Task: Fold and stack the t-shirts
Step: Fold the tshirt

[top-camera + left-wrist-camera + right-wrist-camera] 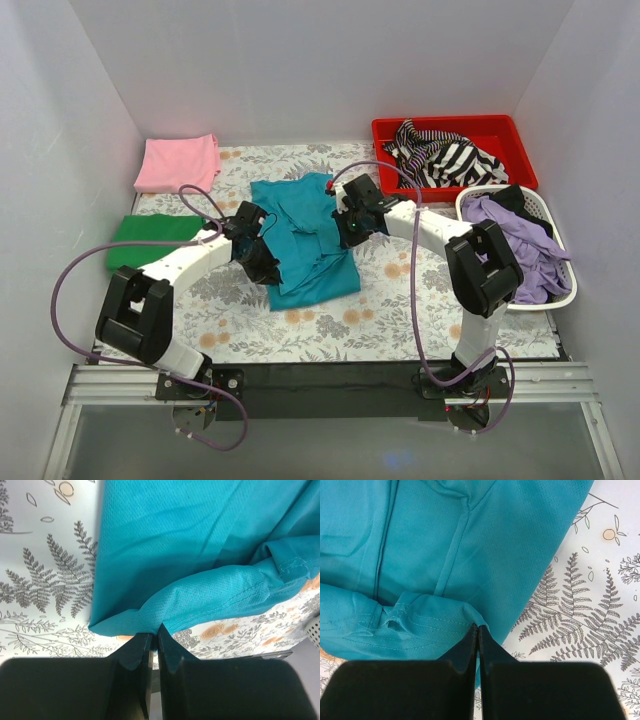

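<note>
Middle of floral-print desk (400, 320): crumpled teal mesh-cloth t-shirt (305, 240). Its near-left edge is pinched in the closed left tool (156, 630), its right edge in the closed right tool (478, 629). Far left: folded pink cloth t-shirt (178, 162); nearer, folded green cloth t-shirt (150, 238).

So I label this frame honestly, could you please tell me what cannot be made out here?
- Wrist views: how much cloth the left gripper and right gripper pinch, hidden between shut fingers.
- Top view: both grippers' fingertips, hidden by their wrists above the teal shirt.
- Top view: part of the green shirt, behind the left arm.
</note>
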